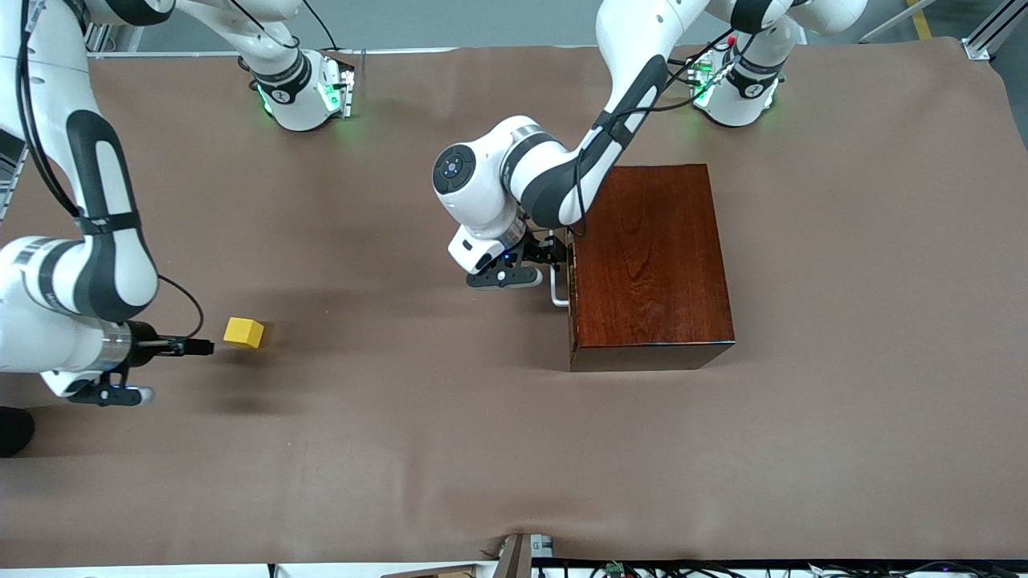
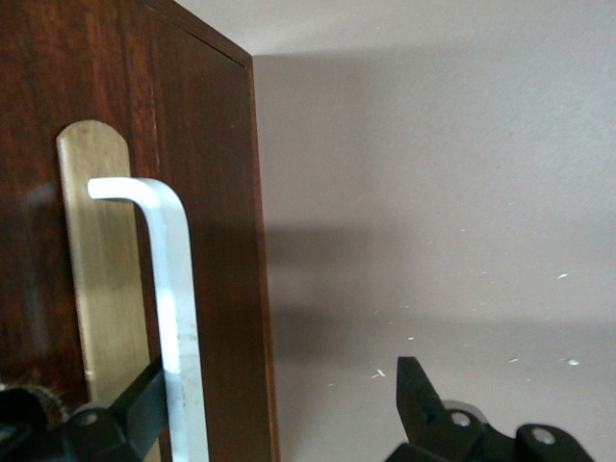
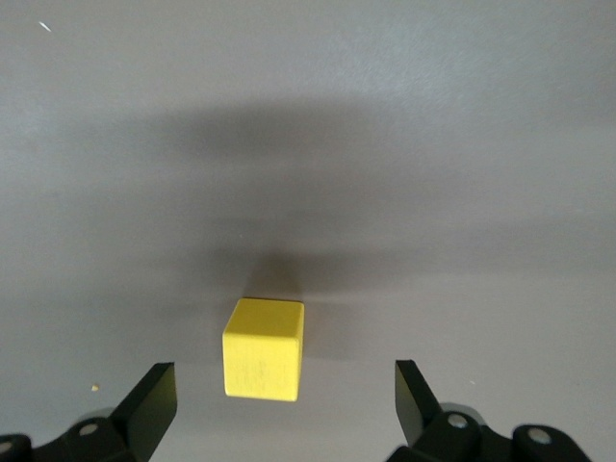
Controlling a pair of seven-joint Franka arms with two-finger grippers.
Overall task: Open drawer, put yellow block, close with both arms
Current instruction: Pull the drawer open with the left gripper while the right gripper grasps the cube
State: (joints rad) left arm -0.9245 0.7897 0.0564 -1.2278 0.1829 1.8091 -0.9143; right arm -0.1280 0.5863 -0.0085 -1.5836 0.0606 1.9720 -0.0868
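Yellow block (image 3: 264,348): small, plain, bright cube.

Table (image 1: 482,449) covered edge to edge by a brown cloth. Yellow block (image 1: 243,332) rests on it at the frame's middle left. A glossy reddish-brown wooden box (image 1: 650,265), with its drawer (image 1: 572,273) closed, stands right of centre. Two white, green-lit arm bases (image 1: 305,92) occupy the upper edge.
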